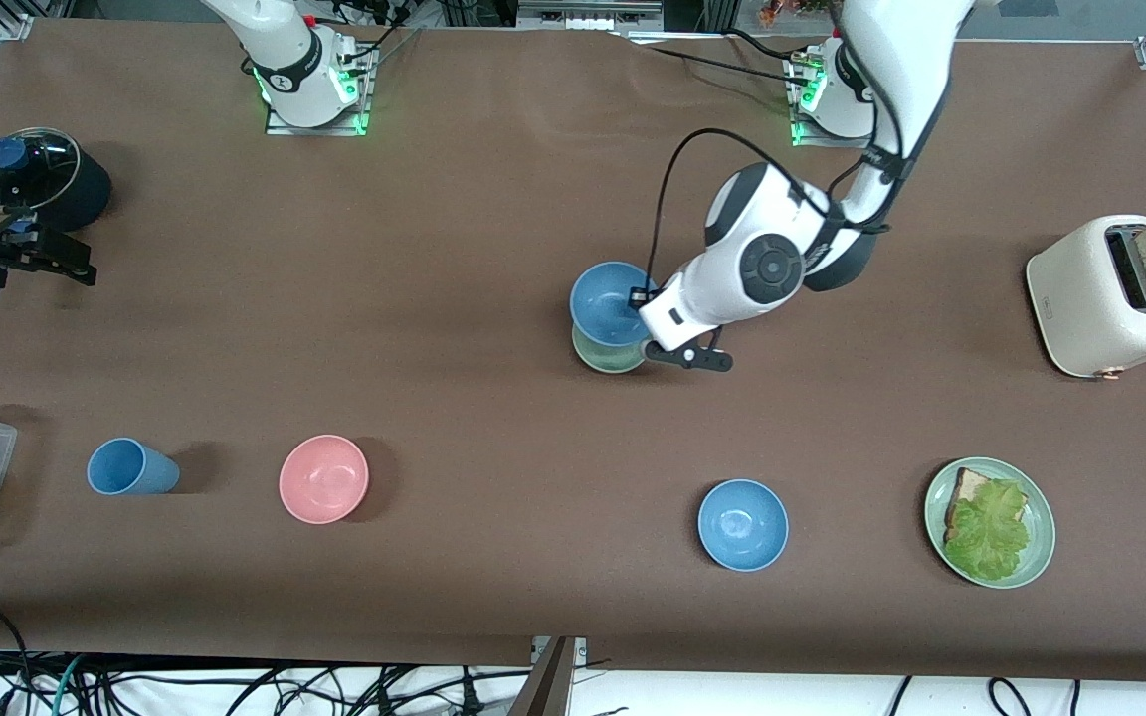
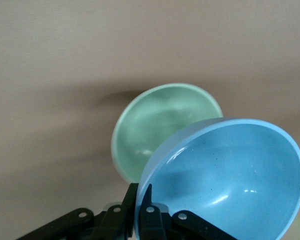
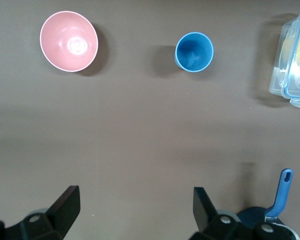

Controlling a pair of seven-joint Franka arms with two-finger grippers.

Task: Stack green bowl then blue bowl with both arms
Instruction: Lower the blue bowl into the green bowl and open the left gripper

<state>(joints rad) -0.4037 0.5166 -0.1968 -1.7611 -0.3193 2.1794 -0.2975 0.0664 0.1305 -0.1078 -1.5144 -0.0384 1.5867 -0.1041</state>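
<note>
Left gripper (image 2: 142, 220), clamped on the light, rigid, slick blue bowl (image 2: 225, 180) at its three-o'clock rim, hovers over the green bowl (image 2: 160, 125); right gripper (image 3: 135, 210) waits open.

On the plain brown counter (image 1: 493, 199), the blue bowl (image 1: 609, 300) is medium blue and the green bowl (image 1: 605, 354) pale mint, both unpatterned. At seven o'clock from them sits a plain pink bowl (image 1: 323, 478); a cream toaster (image 1: 1100, 298) stands at three o'clock.
</note>
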